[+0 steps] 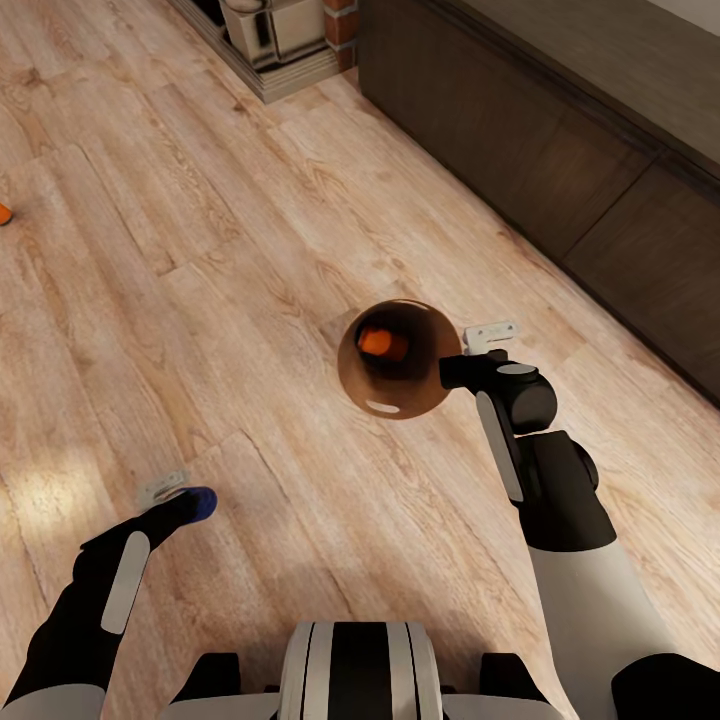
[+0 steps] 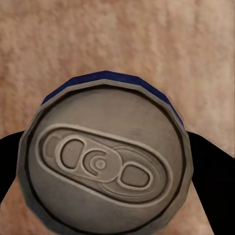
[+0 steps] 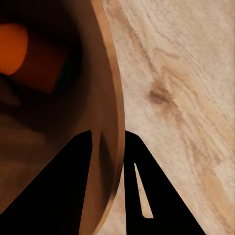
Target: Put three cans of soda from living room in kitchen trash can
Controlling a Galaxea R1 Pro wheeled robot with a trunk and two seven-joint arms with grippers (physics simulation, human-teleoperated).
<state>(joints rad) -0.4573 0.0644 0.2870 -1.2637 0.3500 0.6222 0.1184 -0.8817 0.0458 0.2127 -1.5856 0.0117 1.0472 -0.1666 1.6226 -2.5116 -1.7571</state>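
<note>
The copper-brown tash can (image 1: 400, 405) is held above the wood floor in the middle of the head view, with one orange can of soda (image 1: 383, 343) lying inside. My right gripper (image 1: 452, 371) is shut on its rim; in the right wrist view the two dark fingers (image 3: 63, 196) straddle the tash can wall (image 3: 110, 122), and the orange can (image 3: 12, 49) shows within. My left gripper (image 1: 193, 504), lower left, is shut on the dark blue can (image 1: 205, 502), whose silver top (image 2: 105, 161) faces the left wrist camera. A second orange can (image 1: 3, 213) lies at the far left edge.
A long dark brown low cabinet (image 1: 560, 170) runs along the right side. A red brick fireplace corner (image 1: 340, 20) and its grey hearth (image 1: 280, 70) sit at the top. Light wood plank floor (image 1: 200, 300) spreads between the arms and to the left.
</note>
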